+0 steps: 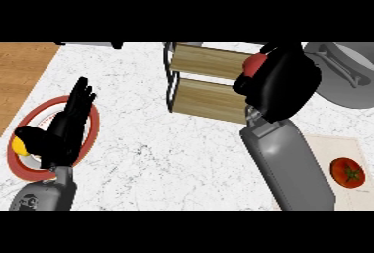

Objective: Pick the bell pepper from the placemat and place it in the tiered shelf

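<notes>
My right hand (281, 81) hangs over the right end of the tiered shelf (208, 79), its fingers curled round a red bell pepper (254, 64) that peeks out at the hand's upper left, above the shelf's top wooden board. The pale placemat (343, 148) lies at the right under my right forearm, with a red tomato (348, 172) on it. My left hand (70, 123) rests open at the left, fingers straight and pointing up, over a red-rimmed plate (91, 123).
A yellow fruit (19, 147) lies on the plate's left, partly hidden by my left thumb. A grey pan or lid (350, 74) sits at the top right beside the shelf. The wooden floor shows past the counter's left edge.
</notes>
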You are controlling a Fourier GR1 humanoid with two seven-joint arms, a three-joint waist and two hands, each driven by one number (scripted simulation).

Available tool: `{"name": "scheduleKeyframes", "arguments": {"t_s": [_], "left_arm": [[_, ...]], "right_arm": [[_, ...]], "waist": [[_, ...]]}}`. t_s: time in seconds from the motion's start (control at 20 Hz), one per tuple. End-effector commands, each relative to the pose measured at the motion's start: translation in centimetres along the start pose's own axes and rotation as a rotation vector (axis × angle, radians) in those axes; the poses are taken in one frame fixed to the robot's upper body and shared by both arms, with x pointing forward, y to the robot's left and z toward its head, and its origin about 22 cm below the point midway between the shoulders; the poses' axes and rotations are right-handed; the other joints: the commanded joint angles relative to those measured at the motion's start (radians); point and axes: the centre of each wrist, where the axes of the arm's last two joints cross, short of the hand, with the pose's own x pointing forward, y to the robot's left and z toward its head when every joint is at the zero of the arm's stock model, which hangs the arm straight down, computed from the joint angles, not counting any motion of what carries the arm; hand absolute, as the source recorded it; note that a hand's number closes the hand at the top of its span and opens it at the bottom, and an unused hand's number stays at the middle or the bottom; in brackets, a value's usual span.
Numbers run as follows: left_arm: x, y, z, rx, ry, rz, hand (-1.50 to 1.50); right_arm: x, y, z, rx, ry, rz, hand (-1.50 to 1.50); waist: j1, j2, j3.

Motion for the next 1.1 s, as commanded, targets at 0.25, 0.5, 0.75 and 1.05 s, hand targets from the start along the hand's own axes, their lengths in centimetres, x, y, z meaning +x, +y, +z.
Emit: {"name": "scheduleKeyframes", "arguments": {"t_s": [0.25,0.5,0.75,1.05], "left_arm": [[-0.2,-0.1,-0.6,0.006,-0.008,0.004,0.0],[0.3,0.0,-0.4,-0.005,-0.019,-0.001,0.0],[0.1,-0.7,-0.4,0.001,-0.007,0.008,0.0],[0.4,-0.3,-0.8,-0.008,-0.015,0.003,0.0]], "right_arm": [[0.2,0.9,-0.1,-0.043,0.249,-0.071,1.5],[-0.5,1.6,-1.1,-0.075,0.294,-0.113,1.5],[-1.8,3.1,-1.5,-0.008,0.353,-0.143,-1.5],[-1.5,3.5,-1.0,0.026,0.35,-0.227,-1.5]], "waist": [[-0.005,0.01,0.001],[0.002,0.007,0.003],[0.014,0.015,0.005],[0.016,0.012,0.004]]}}
